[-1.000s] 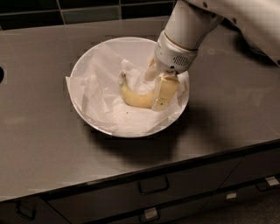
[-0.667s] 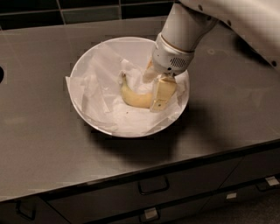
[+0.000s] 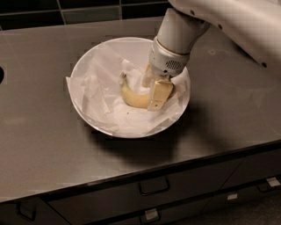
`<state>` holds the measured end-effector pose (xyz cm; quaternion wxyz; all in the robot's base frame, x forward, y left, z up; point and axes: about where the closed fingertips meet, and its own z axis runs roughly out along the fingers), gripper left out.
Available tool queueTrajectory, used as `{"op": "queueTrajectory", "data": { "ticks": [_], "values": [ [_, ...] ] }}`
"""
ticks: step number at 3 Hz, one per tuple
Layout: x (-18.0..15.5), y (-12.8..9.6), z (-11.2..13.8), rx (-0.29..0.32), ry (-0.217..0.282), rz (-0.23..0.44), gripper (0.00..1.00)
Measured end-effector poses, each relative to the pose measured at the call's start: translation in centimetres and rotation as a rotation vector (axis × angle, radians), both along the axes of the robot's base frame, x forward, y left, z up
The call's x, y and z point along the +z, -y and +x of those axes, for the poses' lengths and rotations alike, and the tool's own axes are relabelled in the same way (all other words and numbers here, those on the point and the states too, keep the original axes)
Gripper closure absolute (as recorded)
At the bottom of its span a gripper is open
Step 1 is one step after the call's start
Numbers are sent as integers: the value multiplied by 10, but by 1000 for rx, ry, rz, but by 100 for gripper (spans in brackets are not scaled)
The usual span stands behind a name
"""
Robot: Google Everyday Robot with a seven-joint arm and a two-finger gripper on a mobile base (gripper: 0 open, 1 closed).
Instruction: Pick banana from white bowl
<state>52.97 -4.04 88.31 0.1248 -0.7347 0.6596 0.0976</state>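
The white bowl [image 3: 83, 105] sits on the dark counter, lined with crumpled white paper. The yellow banana [image 3: 133, 97] lies in the bowl's middle, curved, stem toward the upper left. My gripper [image 3: 150, 96] reaches down into the bowl from the upper right. Its fingers [image 3: 159, 93] straddle the banana's right end and are part open. The banana still rests on the paper. Its right end is hidden behind the near finger.
The white arm [image 3: 228, 26] crosses the upper right above the counter [image 3: 44, 149]. Drawers with handles [image 3: 153, 186] run below the front edge. Dark tiled wall [image 3: 88, 11] stands behind. A dark round opening [image 3: 1, 74] shows at the left edge.
The gripper has shifted very slightly down and left at the banana's right end. The banana and bowl have stayed in place.
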Motion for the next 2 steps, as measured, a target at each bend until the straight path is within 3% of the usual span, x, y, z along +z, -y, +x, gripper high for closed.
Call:
{"op": "queueTrajectory", "data": {
  "ticks": [2],
  "values": [
    [-10, -1, 1, -10, -6, -73, 40]
  ]
}}
